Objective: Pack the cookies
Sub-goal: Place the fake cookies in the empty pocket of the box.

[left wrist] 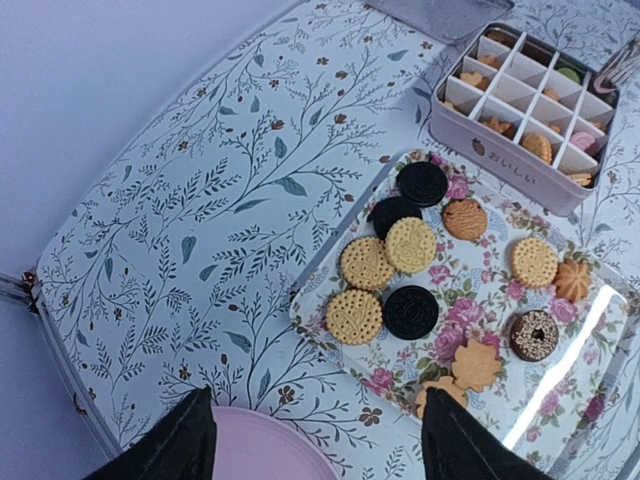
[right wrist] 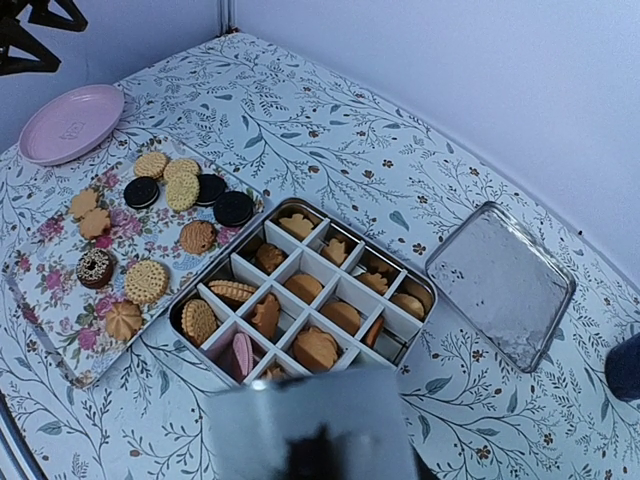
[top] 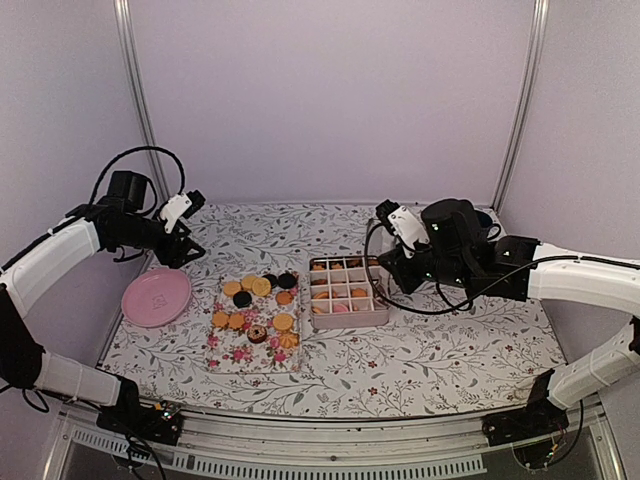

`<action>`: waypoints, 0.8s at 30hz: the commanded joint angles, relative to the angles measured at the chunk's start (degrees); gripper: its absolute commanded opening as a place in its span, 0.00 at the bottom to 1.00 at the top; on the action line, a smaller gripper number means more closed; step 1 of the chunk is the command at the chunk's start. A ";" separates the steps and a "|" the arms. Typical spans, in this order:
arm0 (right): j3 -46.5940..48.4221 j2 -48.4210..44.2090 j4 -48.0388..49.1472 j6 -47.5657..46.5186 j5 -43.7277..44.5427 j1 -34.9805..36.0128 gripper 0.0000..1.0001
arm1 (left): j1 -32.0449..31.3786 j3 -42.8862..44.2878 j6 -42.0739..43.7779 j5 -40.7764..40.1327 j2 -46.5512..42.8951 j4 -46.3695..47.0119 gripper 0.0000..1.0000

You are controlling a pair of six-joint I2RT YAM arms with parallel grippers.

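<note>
A: So, where are the cookies (left wrist: 411,245)?

B: In two lots. One lies loose on the floral tray (top: 230,352) near the middle of the tabletop (top: 430,350). It has tan rounds, three black ones (left wrist: 410,312), a chocolate-topped ring (left wrist: 533,335) and a few flower and leaf shapes. The other lot sits in the compartments of the pink box (top: 350,319).

A: How do tray and box lie?

B: Seen from above, the box stands at the tray's 3 o'clock, just beside it. Whether the edges touch I cannot tell. Most cells hold tan pieces, and a near cell holds a pink one (right wrist: 240,355).

A: Anything else down there?

B: A pink plate (top: 157,297) lies at the tray's 9 o'clock, a little apart from it. The box's metal lid (right wrist: 500,285) lies flat on the tabletop. In the right wrist view it is at the box's 3 o'clock, apart from it.

A: And the arms?

B: The left arm (top: 60,250) reaches in from 9 o'clock. The left jaws hang above the plate's far rim, wide apart and holding nothing. In their own camera the two dark fingers (left wrist: 185,445) frame the plate's edge.

A: The other side?

B: The right arm (top: 580,275) comes in from 3 o'clock, with its wrist at about the box's 2 o'clock. As for the right jaws, they are open only a little, and a blurred grey shape (right wrist: 310,425) covers the bottom of that camera's view.
</note>
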 commanded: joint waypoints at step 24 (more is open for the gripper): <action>16.91 7.66 2.41 8.35 -16.48 0.96 0.31 | 1.31 2.38 -1.93 0.05 -0.13 -0.83 0.72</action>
